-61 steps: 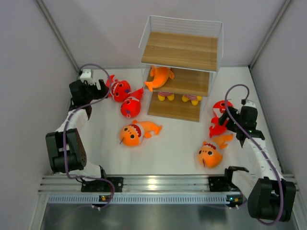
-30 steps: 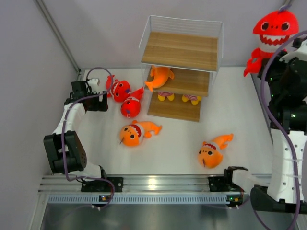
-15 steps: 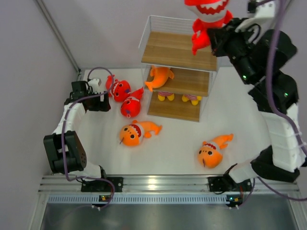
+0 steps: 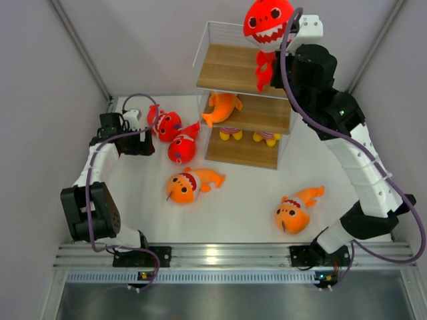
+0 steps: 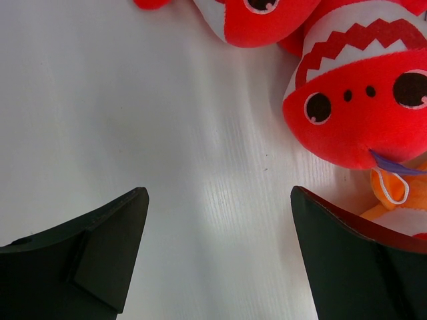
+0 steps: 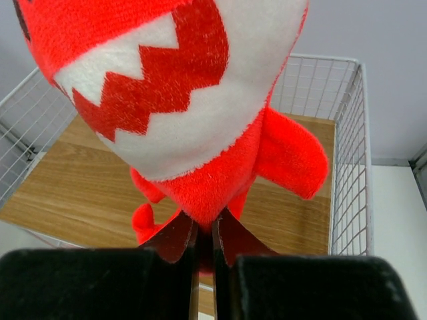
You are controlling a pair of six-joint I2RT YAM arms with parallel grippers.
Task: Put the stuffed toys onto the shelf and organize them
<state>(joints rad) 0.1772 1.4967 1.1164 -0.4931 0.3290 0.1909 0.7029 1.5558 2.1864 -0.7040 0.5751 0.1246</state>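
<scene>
Three sharks (image 4: 167, 125): two (touching) lay on the table (image 4: 247, 200) by the spread left gripper (image 5: 217, 200); one shark (image 4: 268, 23) was clamped in the right gripper (image 6: 203, 230) above the shelf (image 4: 250, 70). Three fish (image 4: 222, 107): one on its middle board, two on the table.

Text, labels, brands, numbers: none can be read in any view
red shark plush (image 6: 167, 100): no lettering legible on it
shelf (image 4: 233, 67): no lettering legible on it
</scene>
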